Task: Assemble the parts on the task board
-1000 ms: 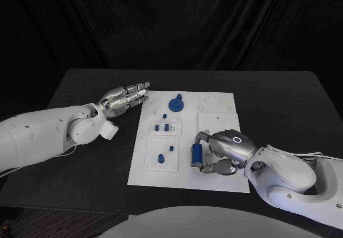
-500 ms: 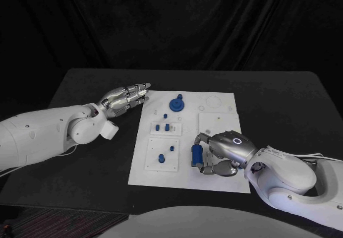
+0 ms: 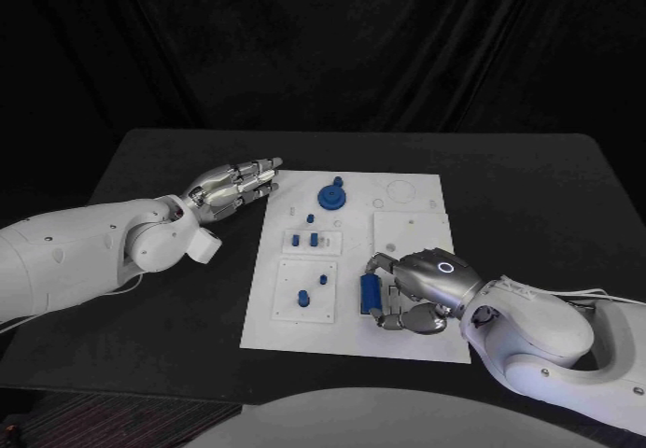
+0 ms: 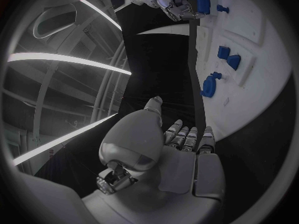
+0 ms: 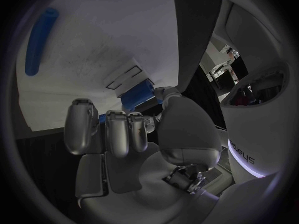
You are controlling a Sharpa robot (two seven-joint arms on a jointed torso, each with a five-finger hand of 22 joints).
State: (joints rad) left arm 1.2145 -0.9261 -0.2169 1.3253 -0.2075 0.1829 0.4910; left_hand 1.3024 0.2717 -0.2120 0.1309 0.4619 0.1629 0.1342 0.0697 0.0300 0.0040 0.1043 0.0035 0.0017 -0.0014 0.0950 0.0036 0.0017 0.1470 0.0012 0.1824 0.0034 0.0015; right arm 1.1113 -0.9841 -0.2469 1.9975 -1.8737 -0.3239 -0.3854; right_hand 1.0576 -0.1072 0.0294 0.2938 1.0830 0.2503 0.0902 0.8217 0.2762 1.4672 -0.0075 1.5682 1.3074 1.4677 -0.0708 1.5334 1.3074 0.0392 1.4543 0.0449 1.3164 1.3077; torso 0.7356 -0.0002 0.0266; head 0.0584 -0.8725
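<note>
**Right hand grips the blue cylinder over the board's near edge**

The right hand (image 3: 420,283) is curled around a blue cylindrical part (image 3: 368,292), finger and thumb pinching it by its two ends, holding it just above the near right area of the white task board (image 3: 404,345). In the right wrist view the finger and thumb hold a blue piece (image 5: 138,93), and a separate long blue rod (image 5: 39,41) lies flat on the board. The left hand (image 3: 236,183) rests off the board's far left corner, fingers extended together and holding nothing.

To do this step well, the cylinder probably wants to be kept square to its seat and lowered without twisting; a smooth plastic round may roll in the grasp, so even pressure helps.

The board is matte white with raised rectangular plates. On one stand small blue pegs (image 3: 308,241); another carries a blue knob-like piece (image 3: 303,299). A round blue disc with a stem (image 3: 331,195) sits near the far edge. The table (image 3: 539,187) is dull black.
</note>
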